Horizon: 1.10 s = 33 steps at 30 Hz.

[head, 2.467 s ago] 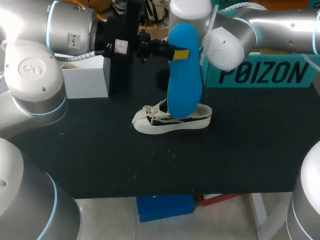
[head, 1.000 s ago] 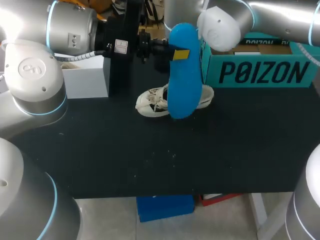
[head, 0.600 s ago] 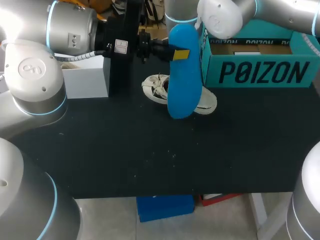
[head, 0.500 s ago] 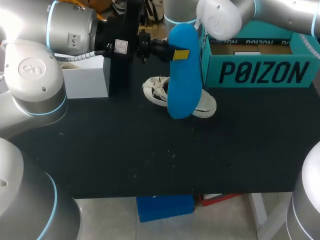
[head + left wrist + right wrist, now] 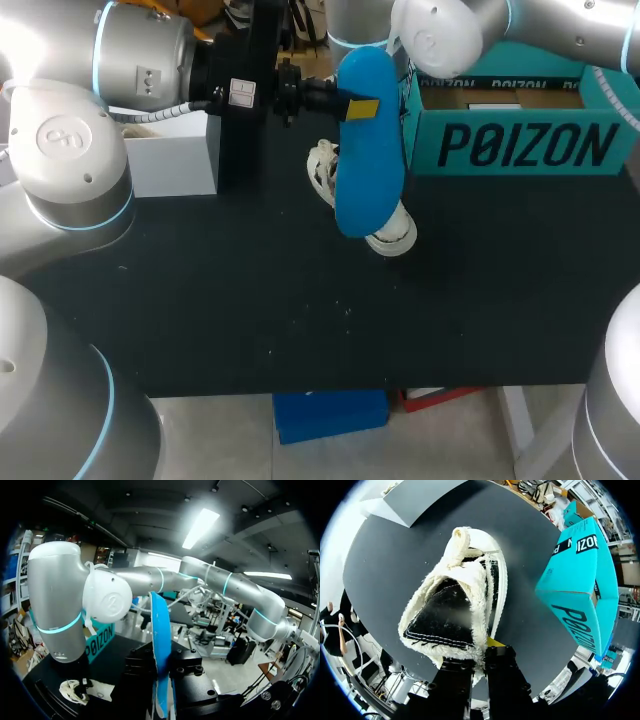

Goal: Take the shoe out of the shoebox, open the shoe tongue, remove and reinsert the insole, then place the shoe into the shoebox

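My left gripper (image 5: 352, 108) holds a blue insole (image 5: 368, 150) upright above the table's back middle, shut on its upper part. In the left wrist view the insole (image 5: 160, 645) stands edge-on between the black fingers. Behind it, the white shoe (image 5: 392, 236) with a black lining is tilted, its heel toward the table's front. My right arm (image 5: 440, 40) comes in over the shoebox, and its gripper is hidden behind the insole there. In the right wrist view my right gripper (image 5: 479, 655) is shut on the fleecy heel collar of the shoe (image 5: 455, 600). The teal shoebox (image 5: 520, 140) stands open at the back right.
A white box (image 5: 170, 155) sits at the back left beside my left arm's wrist. The black tabletop (image 5: 300, 320) stretches toward the front edge. In the right wrist view the shoebox (image 5: 580, 575) lies off to the side of the shoe.
The right gripper has swung the shoe from lying crosswise to pointing front-to-back, its heel coming toward the front. The left gripper and the insole have stayed still.
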Motion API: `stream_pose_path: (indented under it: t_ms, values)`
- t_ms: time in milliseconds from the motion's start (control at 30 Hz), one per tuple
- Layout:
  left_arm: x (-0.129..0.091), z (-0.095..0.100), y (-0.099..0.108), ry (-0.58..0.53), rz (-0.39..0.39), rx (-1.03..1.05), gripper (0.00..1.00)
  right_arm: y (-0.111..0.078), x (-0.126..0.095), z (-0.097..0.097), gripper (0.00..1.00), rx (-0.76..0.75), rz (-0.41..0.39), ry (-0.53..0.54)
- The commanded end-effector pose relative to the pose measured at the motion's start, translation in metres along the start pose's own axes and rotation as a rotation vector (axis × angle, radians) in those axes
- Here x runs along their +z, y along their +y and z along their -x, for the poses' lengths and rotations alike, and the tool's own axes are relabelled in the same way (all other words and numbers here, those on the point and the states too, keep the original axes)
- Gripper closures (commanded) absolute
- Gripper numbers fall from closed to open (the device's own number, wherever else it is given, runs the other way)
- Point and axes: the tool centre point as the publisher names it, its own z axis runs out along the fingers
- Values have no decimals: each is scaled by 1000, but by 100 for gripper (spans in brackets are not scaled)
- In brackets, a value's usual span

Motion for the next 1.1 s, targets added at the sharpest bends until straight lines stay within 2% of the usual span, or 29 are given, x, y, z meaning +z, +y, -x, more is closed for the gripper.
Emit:
stream_pose_path:
  t_ms: [33,233,433,700,1100]
  values:
    - [1,0,1,-2,-3,2,100,0,-3,-2,100,466,-28,65]
    - [1,0,1,-2,-3,2,100,-1,2,-9,100,453,-10,46]
    - [1,0,1,-2,-3,2,100,0,12,-14,100,488,-13,55]
    - [1,0,1,-2,-3,2,100,-1,31,-23,100,455,13,43]
    - [1,0,1,-2,-3,2,100,-2,50,-17,100,480,0,5]
